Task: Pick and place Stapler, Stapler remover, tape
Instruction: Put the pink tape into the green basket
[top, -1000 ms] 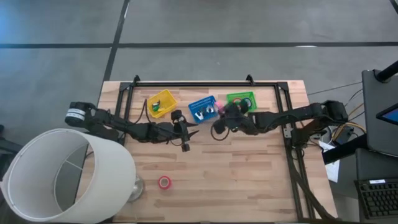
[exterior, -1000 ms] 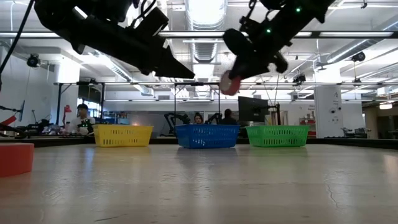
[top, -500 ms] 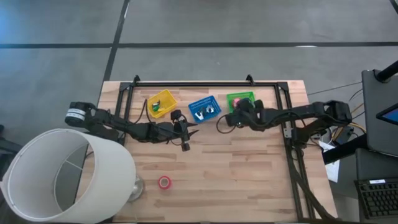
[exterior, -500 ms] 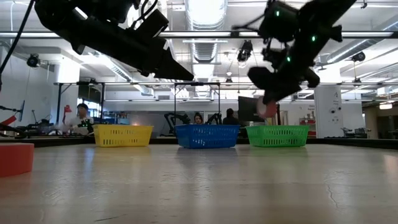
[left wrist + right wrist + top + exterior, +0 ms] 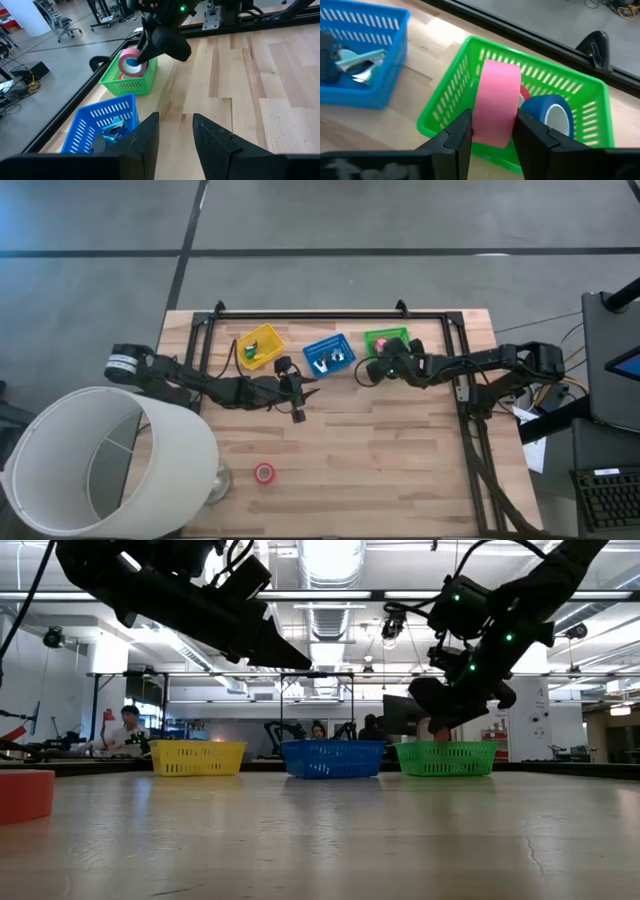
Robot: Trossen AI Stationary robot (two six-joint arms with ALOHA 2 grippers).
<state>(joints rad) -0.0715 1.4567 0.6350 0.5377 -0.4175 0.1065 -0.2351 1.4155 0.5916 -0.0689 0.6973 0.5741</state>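
My right gripper (image 5: 384, 362) is shut on a pink tape roll (image 5: 495, 97) and hovers over the green basket (image 5: 388, 338) at the table's far edge. In that basket lie a blue tape roll (image 5: 553, 113) and a red one, of which only an edge shows. A red tape roll (image 5: 264, 473) lies flat on the table near the front edge. The blue basket (image 5: 328, 353) holds small metal and dark tools. My left gripper (image 5: 175, 131) hangs open and empty above the table in front of the yellow basket (image 5: 259, 346) and the blue one. My right gripper pinches the pink roll between its two fingers, one on each flat side (image 5: 476, 117), the outer band facing the wrist camera. The fingers slant down from the table's right side. The roll stands on edge, lifted clear, just above the green basket's rim (image 5: 131, 64).
A big white cylinder shade (image 5: 110, 460) stands at the table's front left corner, beside the loose red roll. A black frame rail (image 5: 330, 315) runs behind the three baskets. Bare wood lies between the baskets and the front edge.
My right gripper has carried the pink roll from in front of the blue basket toward the table's right and far edge, sinking and tipping downward, and now hangs over the green basket. The roll has stayed between the fingers.
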